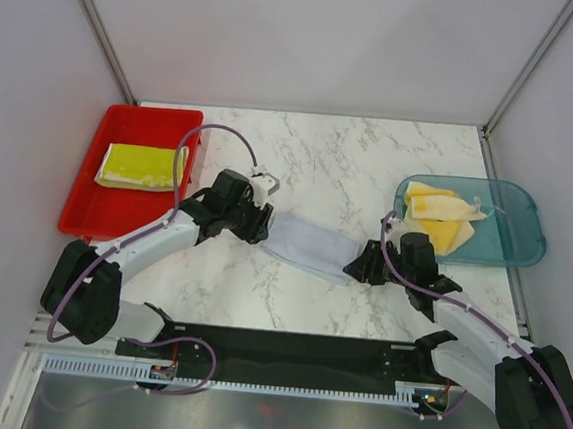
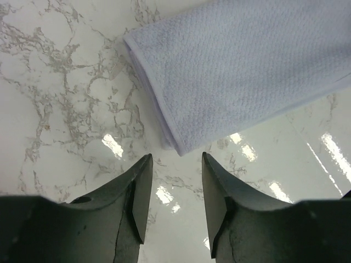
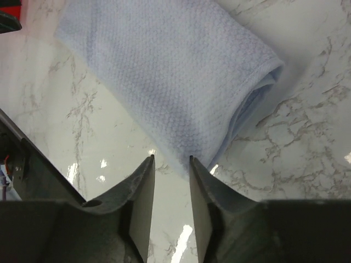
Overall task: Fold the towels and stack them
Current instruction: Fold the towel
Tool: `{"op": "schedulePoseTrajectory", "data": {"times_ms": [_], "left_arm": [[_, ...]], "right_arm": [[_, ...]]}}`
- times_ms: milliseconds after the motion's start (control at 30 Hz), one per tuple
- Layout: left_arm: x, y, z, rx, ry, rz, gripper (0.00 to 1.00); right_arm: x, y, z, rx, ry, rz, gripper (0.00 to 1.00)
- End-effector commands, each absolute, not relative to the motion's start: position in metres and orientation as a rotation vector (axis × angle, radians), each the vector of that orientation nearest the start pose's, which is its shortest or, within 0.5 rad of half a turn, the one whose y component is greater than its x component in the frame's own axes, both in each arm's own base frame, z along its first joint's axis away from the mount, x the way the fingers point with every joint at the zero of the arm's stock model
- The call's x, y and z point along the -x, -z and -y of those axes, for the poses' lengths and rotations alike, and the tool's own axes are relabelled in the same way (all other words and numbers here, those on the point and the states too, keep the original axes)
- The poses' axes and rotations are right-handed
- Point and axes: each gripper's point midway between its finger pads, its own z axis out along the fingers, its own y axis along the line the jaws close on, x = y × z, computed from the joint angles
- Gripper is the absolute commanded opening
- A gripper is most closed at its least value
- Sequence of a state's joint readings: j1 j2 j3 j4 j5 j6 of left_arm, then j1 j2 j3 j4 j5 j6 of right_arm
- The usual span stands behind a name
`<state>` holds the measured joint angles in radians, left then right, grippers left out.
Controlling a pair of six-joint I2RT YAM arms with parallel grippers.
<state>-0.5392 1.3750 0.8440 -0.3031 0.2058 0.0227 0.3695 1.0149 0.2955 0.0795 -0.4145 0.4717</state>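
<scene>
A pale grey-white towel (image 1: 312, 249) lies folded into a long strip on the marble table between my two grippers. My left gripper (image 1: 265, 225) stands open just off its left end; in the left wrist view the towel's corner (image 2: 247, 71) lies just beyond the open gripper (image 2: 176, 156), apart from the fingers. My right gripper (image 1: 362, 265) is open at the right end. There the towel's folded corner (image 3: 164, 71) reaches to the gap of the gripper (image 3: 171, 158), ungripped. A folded yellow-green towel (image 1: 140, 166) rests in the red tray. Yellow and cream towels (image 1: 442, 220) lie in the teal bin.
The red tray (image 1: 86, 212) stands at the left of the table, beside the left arm. The translucent teal bin (image 1: 525, 245) stands at the right, just beyond the right arm. Grey walls close in the table on three sides.
</scene>
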Motion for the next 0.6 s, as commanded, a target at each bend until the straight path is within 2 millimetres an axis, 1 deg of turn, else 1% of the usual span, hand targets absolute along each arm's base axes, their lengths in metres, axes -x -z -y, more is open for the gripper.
{"op": "schedulePoseTrajectory", "data": {"times_ms": [0,33,67,100,133,167,200,233,300,333,400,433,500,533,567], "left_arm": [[-0.274,-0.113,0.224,-0.650,0.625,-2.311,0.49],[-0.273,-0.115,0.227,-0.640,0.650,-2.314,0.49],[-0.272,-0.117,0.232,-0.609,0.692,-2.316,0.49],[-0.273,-0.117,0.236,-0.604,0.719,-2.316,0.50],[-0.273,-0.118,0.239,-0.602,0.739,-2.314,0.49],[-0.274,-0.119,0.246,-0.575,0.790,-2.305,0.49],[-0.273,-0.115,0.250,-0.574,0.822,-2.312,0.49],[-0.271,-0.111,0.253,-0.558,0.848,-2.332,0.49],[-0.272,-0.100,0.254,-0.528,0.849,-2.364,0.48],[-0.270,-0.086,0.252,-0.501,0.843,-2.413,0.48],[-0.267,-0.073,0.250,-0.494,0.831,-2.457,0.48],[-0.266,-0.063,0.246,-0.451,0.803,-2.503,0.48],[-0.265,-0.048,0.235,-0.380,0.729,-2.568,0.48],[-0.261,-0.042,0.230,-0.326,0.690,-2.632,0.48],[-0.261,-0.031,0.220,-0.272,0.609,-2.676,0.47]], "right_arm": [[-0.220,-0.092,-0.187,0.141,-0.971,-2.227,0.41],[-0.224,-0.097,-0.185,0.121,-0.950,-2.218,0.42],[-0.225,-0.099,-0.182,0.067,-0.937,-2.244,0.42],[-0.232,-0.098,-0.176,0.012,-0.885,-2.247,0.38],[-0.234,-0.096,-0.174,-0.014,-0.872,-2.262,0.37],[-0.237,-0.098,-0.175,-0.055,-0.875,-2.266,0.36],[-0.241,-0.096,-0.173,-0.085,-0.857,-2.268,0.36],[-0.244,-0.089,-0.171,-0.118,-0.833,-2.293,0.36],[-0.248,-0.081,-0.165,-0.180,-0.784,-2.320,0.37],[-0.251,-0.074,-0.163,-0.201,-0.759,-2.333,0.37],[-0.253,-0.067,-0.162,-0.202,-0.745,-2.348,0.38],[-0.253,-0.062,-0.163,-0.202,-0.737,-2.365,0.38],[-0.254,-0.058,-0.163,-0.170,-0.728,-2.370,0.40],[-0.259,-0.057,-0.165,-0.143,-0.729,-2.355,0.40],[-0.265,-0.062,-0.168,-0.112,-0.737,-2.331,0.40]]}}
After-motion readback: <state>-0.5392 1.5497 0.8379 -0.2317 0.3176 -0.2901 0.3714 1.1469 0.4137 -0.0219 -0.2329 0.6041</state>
